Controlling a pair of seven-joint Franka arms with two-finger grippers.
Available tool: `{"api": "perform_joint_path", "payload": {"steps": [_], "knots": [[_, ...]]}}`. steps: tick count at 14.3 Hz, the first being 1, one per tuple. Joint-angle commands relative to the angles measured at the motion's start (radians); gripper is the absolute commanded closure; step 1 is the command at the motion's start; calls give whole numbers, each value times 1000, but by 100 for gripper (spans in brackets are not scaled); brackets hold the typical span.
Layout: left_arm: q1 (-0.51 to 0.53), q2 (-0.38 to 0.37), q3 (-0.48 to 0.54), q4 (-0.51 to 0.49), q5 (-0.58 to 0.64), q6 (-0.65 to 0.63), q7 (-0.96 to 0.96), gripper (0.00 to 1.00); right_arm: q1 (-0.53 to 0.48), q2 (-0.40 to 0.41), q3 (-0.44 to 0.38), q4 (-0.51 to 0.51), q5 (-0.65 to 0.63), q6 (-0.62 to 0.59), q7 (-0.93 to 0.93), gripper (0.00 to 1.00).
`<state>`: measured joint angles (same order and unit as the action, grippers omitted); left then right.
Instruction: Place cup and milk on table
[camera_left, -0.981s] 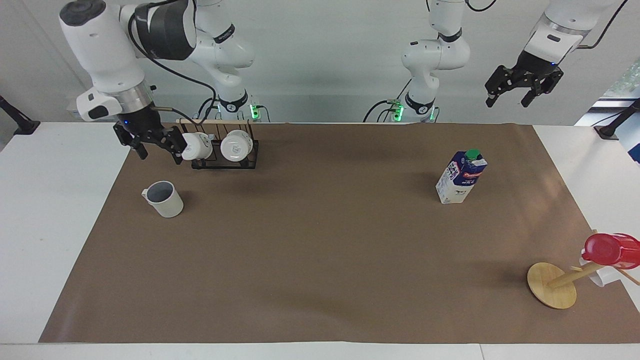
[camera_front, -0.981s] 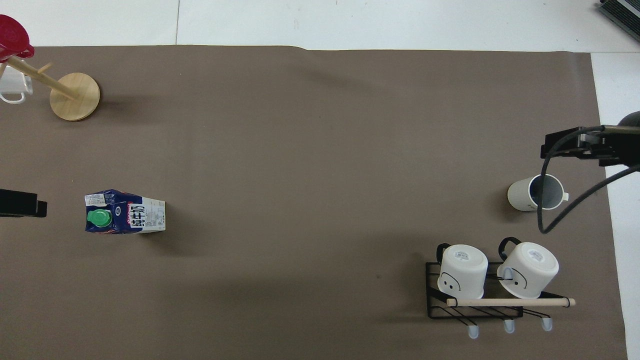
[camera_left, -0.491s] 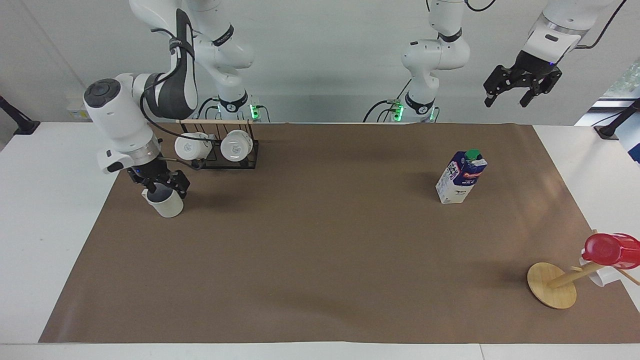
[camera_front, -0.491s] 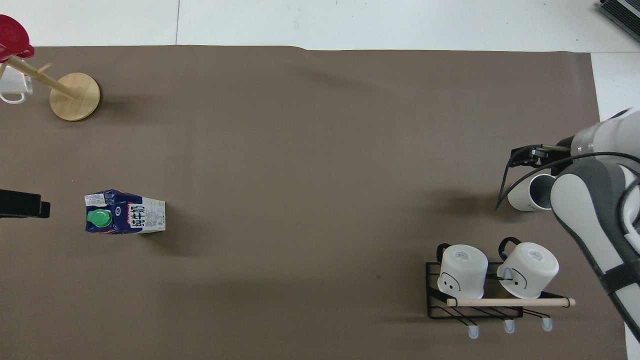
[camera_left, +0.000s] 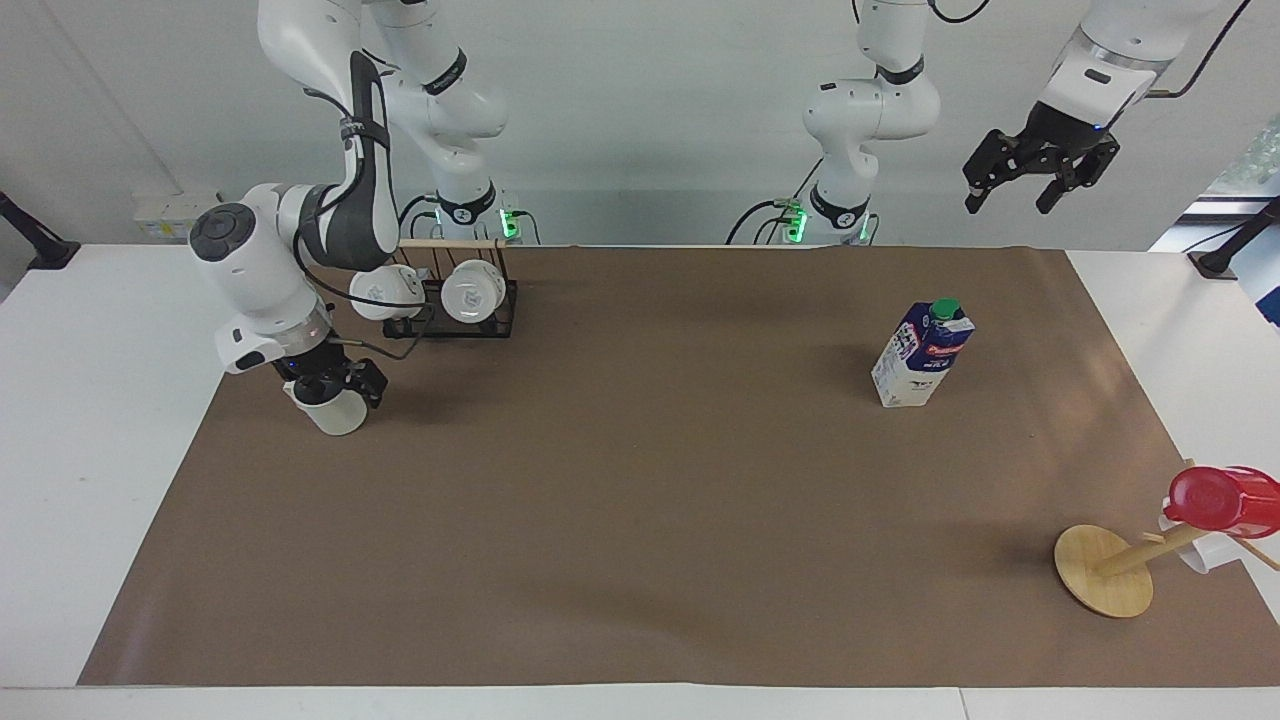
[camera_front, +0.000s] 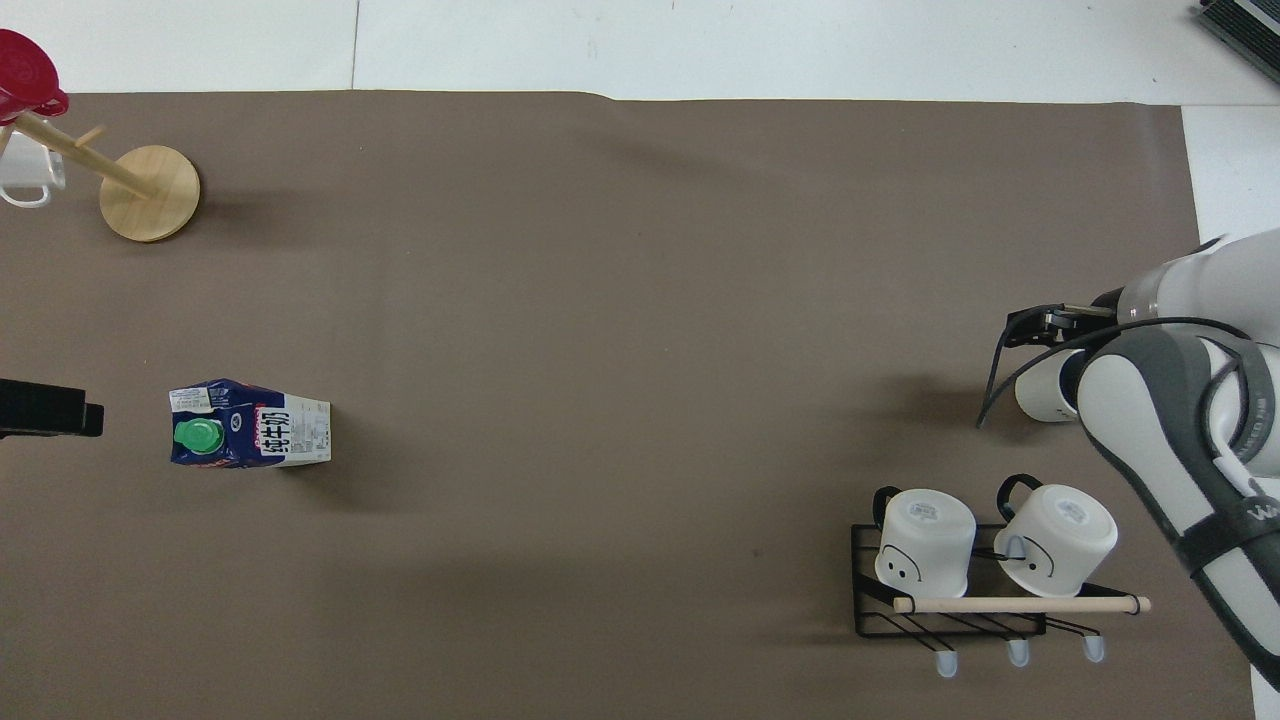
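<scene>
White table (camera_left: 90, 420), one, with one brown paper sheet (camera_left: 640, 520) over most of it. Everything sits on the paper.

Two arms, both mine. My right arm (camera_left: 330, 180) comes down at its own end of the table; my left arm waits, raised.

One black wire rack (camera_left: 450, 315) close to my right base, wooden rod across the top, two white mugs (camera_front: 925, 540) on it, bottoms showing.

One milk carton (camera_left: 922, 352), blue and white, green cap, upright on the paper toward my left arm's end. Nothing touches it.

One wooden disc (camera_left: 1103, 570) with a tilted peg, farther from me than the milk, at the paper's corner. One red cup (camera_left: 1222, 500) hangs on the peg, plus one white mug (camera_front: 25, 180) beside it.

One cream cup (camera_left: 335, 412), standing on the paper at my right arm's end, farther from me than the rack.

My right gripper (camera_left: 325, 385) is down at the cup's rim, fingers spread wide about the mouth; can't tell from either view whether they touch it. Cup base looks to be on the paper.

My left gripper (camera_left: 1035, 170) hangs high over the left end's edge, nothing in it, fingers (camera_left: 975, 195) apart.
</scene>
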<state>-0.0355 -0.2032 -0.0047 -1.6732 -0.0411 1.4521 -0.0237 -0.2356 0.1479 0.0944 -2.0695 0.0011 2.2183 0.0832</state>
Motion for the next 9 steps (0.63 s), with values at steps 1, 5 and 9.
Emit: {"api": "perform_joint_path", "payload": {"steps": [1,5,9], "knots": [[-15,-31,6,-31,10,-10,1,0,-27,-4,10,-38,0,58,-33,0],[-17,-137,-14,-314,18,187,1,0,-27,1,10,-50,-1,79,-37,5],[-18,-151,-15,-509,26,411,11,0,-27,22,8,-57,-6,103,-125,52]]}}
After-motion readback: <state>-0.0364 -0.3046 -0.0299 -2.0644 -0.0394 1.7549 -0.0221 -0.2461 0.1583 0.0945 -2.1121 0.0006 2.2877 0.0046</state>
